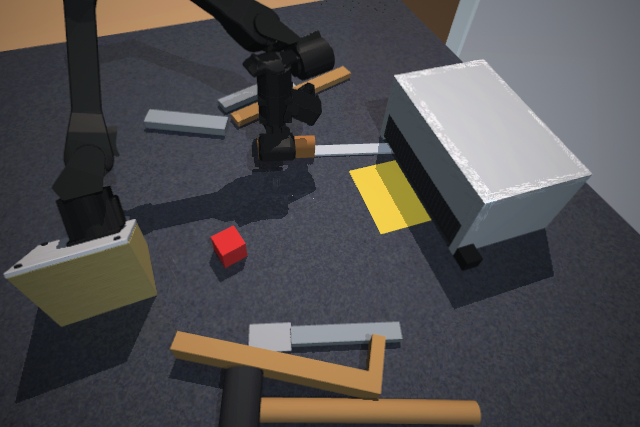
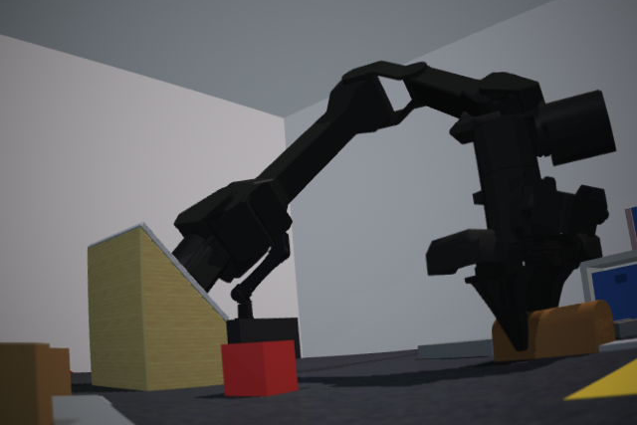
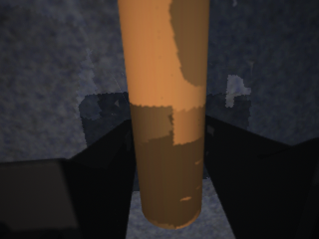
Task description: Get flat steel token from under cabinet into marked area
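Observation:
My gripper (image 1: 277,154) (image 2: 532,329) (image 3: 164,125) is shut on the thick, rounded orange-brown handle (image 1: 306,146) (image 2: 575,324) (image 3: 166,60) of a flat tool, low at the table. The tool's long pale blade (image 1: 351,149) (image 2: 622,343) points at the cabinet (image 1: 491,127); its far end reaches the cabinet's front near the back end of the dark vent slots (image 1: 423,179), and its tip cannot be made out. The yellow marked area (image 1: 372,195) (image 2: 612,379) lies in front of the cabinet, beside the blade, partly in shadow. The steel token is not visible in any view.
A red cube (image 1: 229,245) (image 2: 260,367) stands before the arm's base. Behind the gripper lie a grey bar (image 1: 186,122) and a wooden stick (image 1: 325,80). Nearer the top camera lie a hooked wooden stick (image 1: 279,362), a grey tool (image 1: 346,333) and a round rod (image 1: 372,410).

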